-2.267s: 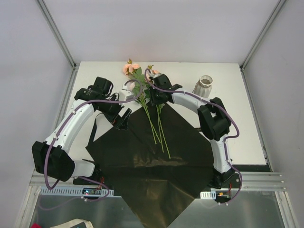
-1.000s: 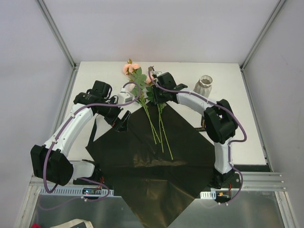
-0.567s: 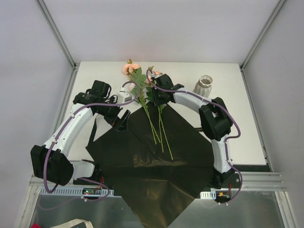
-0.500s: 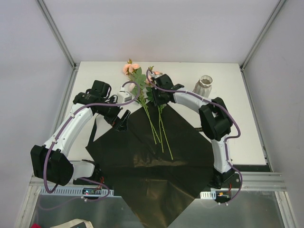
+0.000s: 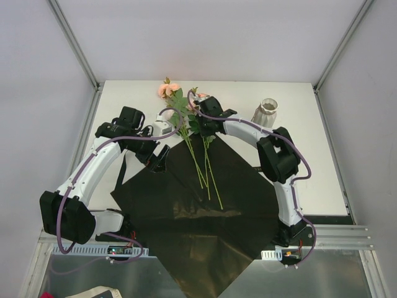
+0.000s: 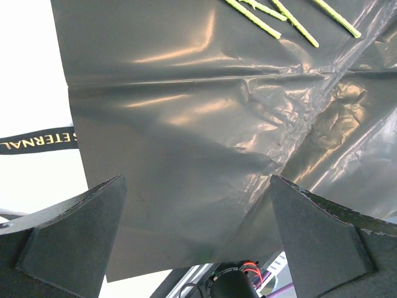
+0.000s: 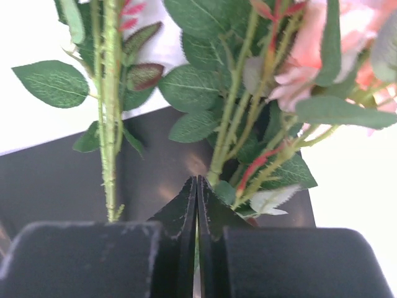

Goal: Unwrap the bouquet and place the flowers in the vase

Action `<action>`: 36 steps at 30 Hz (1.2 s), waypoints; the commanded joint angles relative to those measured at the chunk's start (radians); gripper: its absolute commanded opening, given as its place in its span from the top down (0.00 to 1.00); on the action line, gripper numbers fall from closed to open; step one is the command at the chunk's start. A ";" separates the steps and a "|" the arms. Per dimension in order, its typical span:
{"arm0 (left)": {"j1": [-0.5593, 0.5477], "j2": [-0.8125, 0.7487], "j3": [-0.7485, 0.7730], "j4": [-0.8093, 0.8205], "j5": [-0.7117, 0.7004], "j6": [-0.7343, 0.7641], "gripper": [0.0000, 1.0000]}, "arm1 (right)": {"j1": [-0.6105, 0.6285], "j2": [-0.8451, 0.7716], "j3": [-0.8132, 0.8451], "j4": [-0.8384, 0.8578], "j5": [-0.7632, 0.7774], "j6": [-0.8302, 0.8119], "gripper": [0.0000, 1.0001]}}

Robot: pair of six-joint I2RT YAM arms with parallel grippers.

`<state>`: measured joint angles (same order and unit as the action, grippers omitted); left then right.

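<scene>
Lettering in gold, "ETERNAL", ran along a black ribbon (image 6: pixel 37 140) beside the glossy, crinkled black sheet (image 6: pixel 186 155). The flowers (image 5: pixel 180 105) lay across its far corner, serrated leaves against the right jaws, which were pressed together. The left jaws were spread wide. The ribbed glass vase (image 5: pixel 268 112) stood apart on the worktop (image 5: pixel 322 174).

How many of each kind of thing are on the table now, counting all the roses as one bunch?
Bunch of peach-pink artificial roses on green stems: 1
Black paper wrapping sheet: 1
Clear ribbed glass vase: 1
Black ribbon with gold lettering: 1
Total: 4
</scene>
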<state>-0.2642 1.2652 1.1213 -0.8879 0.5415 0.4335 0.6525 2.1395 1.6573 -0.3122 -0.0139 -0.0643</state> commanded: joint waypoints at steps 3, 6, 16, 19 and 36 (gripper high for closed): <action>0.014 -0.032 -0.011 0.015 0.008 0.011 0.01 | 0.038 -0.045 0.047 0.012 0.000 0.008 0.99; 0.016 -0.030 -0.011 0.018 0.009 0.011 0.01 | 0.045 -0.102 0.032 0.033 0.002 0.014 0.99; 0.017 -0.030 -0.023 0.023 0.015 0.004 0.01 | 0.068 -0.219 -0.145 -0.024 0.139 -0.006 0.51; 0.019 -0.033 -0.032 0.029 0.015 0.005 0.01 | 0.090 -0.285 -0.284 0.024 0.163 -0.011 0.55; 0.025 -0.033 -0.041 0.029 0.005 0.010 0.01 | 0.136 -0.323 -0.401 0.041 0.129 -0.048 0.68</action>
<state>-0.2470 1.2583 1.0893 -0.8532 0.5411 0.4339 0.7834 1.8629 1.2190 -0.2745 0.1089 -0.0956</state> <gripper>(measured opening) 0.992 0.314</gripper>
